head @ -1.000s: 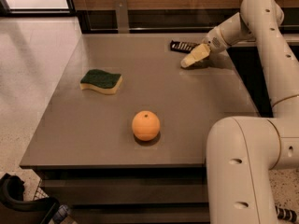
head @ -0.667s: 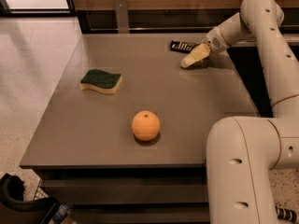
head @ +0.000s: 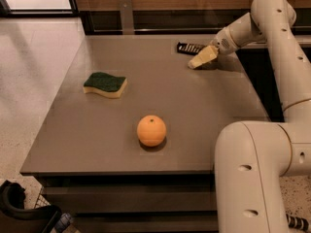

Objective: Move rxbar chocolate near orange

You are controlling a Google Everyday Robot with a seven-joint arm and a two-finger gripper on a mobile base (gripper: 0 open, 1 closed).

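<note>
The cream-coloured two-finger gripper (head: 198,62) is positioned low over the far right part of the flat grey table (head: 209,110), angled downward from the arm's wrist. Whether it is clenched or released cannot be told from here. It holds nothing visible.

The rxbar chocolate (head: 189,47), a small flat black wrapper with white lettering, lies flat on the table just beyond the gripper tip and slightly to its left. Contact between the two cannot be confirmed. The low, tilted posture looks suited to reaching a thin object that offers little height to grasp.

The round orange fruit (head: 151,130) sits well apart from the gripper, toward the near edge and to the gripper's left. The green-and-yellow sponge (head: 105,84) lies further left again, away from the likely path between bar and orange.

Judged status: the bar is not yet picked up and is far from the orange. The next move calls for securing the bar, then carrying it toward the near edge.
</note>
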